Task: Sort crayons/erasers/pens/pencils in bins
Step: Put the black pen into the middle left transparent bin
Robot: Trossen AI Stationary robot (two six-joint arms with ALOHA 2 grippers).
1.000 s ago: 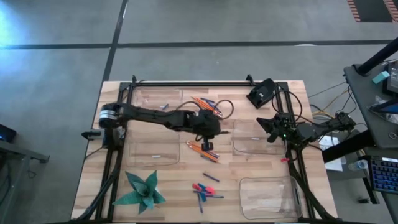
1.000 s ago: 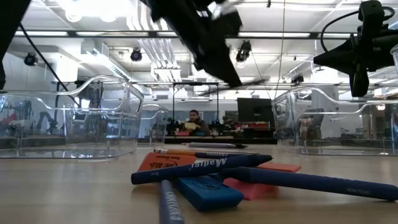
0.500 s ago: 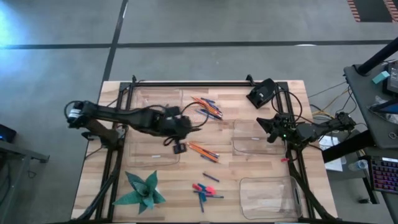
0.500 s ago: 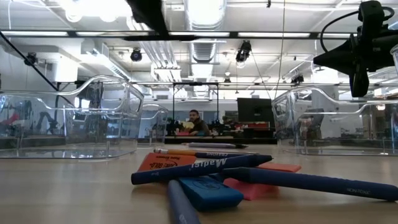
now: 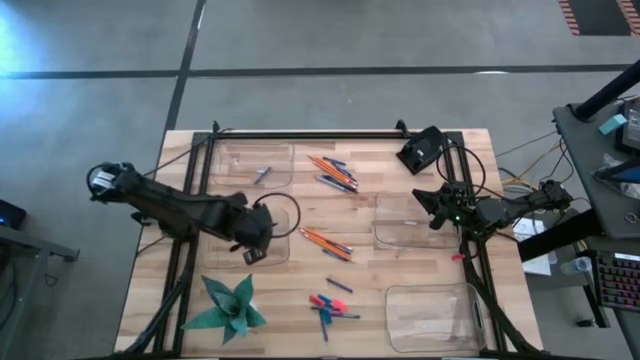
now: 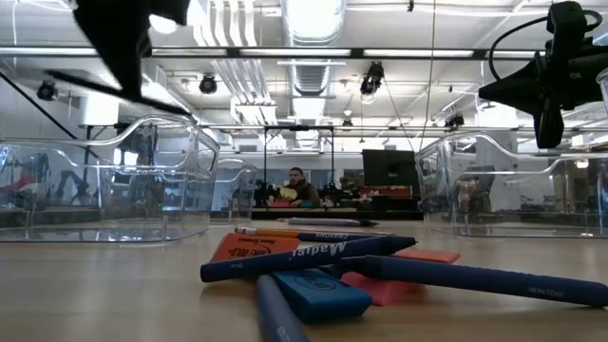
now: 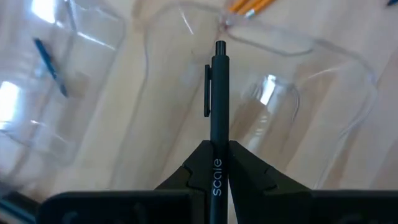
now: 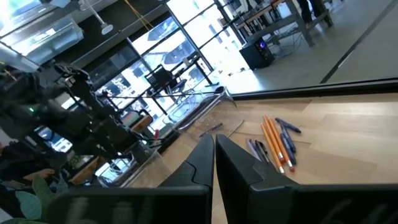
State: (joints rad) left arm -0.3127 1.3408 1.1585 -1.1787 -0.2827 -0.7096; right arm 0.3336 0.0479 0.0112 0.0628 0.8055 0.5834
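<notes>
Wooden table with four clear bins, scattered pencils, erasers, green paper plant.

Bright ceiling glare — blurred foreground

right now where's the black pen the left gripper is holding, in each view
High view: too small to make out; the left gripper hangs over the left-middle bin.
Low view: pen a thin dark bar across the gripper's tip, upper left.
Left wrist view: black pen, centre, clamped between the fingers.
Right wrist view: not visible.
Shared landmark: that clear bin.
</notes>
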